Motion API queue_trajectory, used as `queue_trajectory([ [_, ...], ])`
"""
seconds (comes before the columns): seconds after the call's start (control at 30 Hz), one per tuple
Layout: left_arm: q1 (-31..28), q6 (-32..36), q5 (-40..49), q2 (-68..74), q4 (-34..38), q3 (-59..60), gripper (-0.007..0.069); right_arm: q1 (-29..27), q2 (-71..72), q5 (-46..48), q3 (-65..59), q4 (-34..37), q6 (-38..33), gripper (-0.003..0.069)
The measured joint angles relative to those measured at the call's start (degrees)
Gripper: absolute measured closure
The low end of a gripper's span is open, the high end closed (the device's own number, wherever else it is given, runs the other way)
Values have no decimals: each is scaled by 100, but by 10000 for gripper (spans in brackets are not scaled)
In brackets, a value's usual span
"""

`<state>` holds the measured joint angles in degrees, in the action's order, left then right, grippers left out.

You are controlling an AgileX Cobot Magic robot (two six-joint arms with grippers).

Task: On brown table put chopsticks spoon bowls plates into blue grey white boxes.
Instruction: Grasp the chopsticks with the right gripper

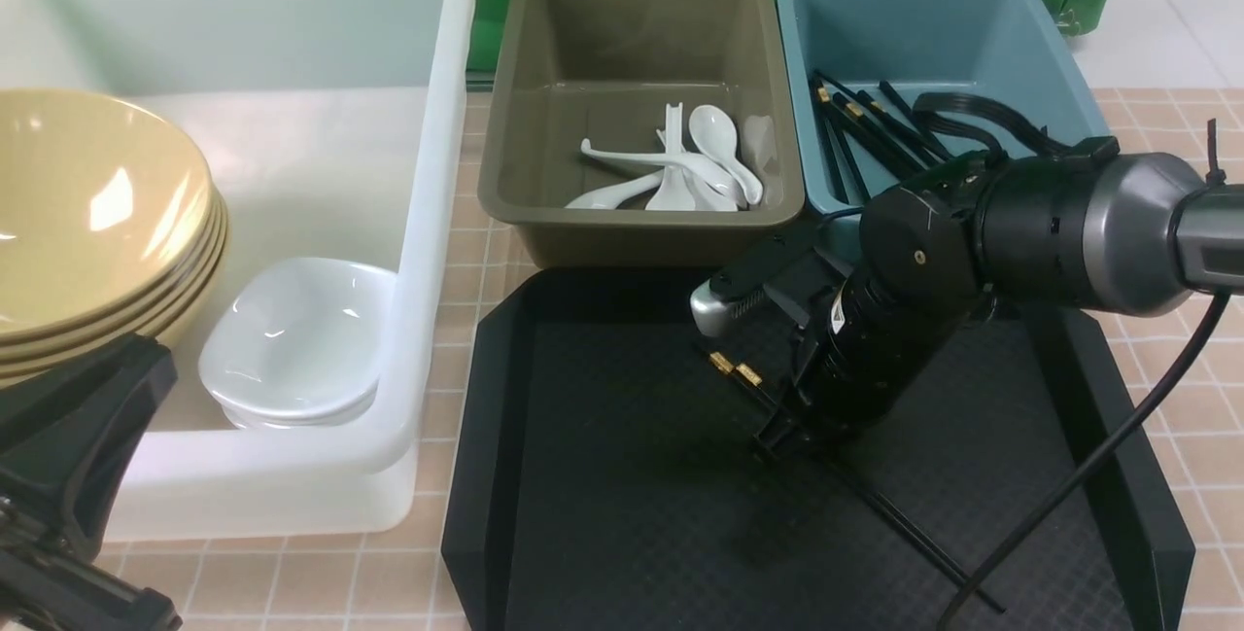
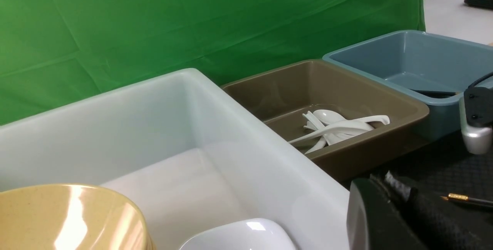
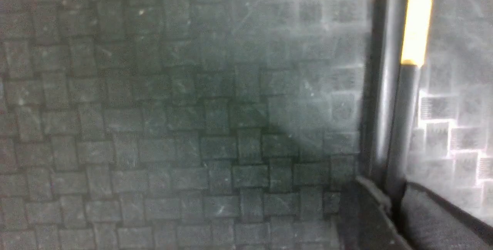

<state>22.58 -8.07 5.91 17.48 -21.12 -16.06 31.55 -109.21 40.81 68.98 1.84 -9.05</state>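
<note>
Creased green cloth backdrop hung across the rear, pale tiled floor past its right edge, soft even indoor light

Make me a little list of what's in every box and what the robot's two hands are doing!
White tub: stack of tan bowls and stack of white bowls
Olive-grey box: white spoons
Blue box: black chopsticks
Black tray: one chopstick pair
Right gripper: closing on the chopstick pair, low over the black tray
Left gripper: shut, nothing seen in it, near the white tub
</note>
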Motion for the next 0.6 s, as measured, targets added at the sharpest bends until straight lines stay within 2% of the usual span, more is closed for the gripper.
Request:
queue_trajectory([
  [0.2, 0, 0, 75, 0, 0, 0, 631, 5, 359, 164, -114, 99, -43, 522],
  [0.3, 0, 0, 96, 0, 0, 0, 631, 5, 1065, 65, -128, 114, -43, 610],
  [0.6, 0, 0, 13, 0, -14, 0, 631, -204, 2309, -514, -128, -18, -43, 617],
])
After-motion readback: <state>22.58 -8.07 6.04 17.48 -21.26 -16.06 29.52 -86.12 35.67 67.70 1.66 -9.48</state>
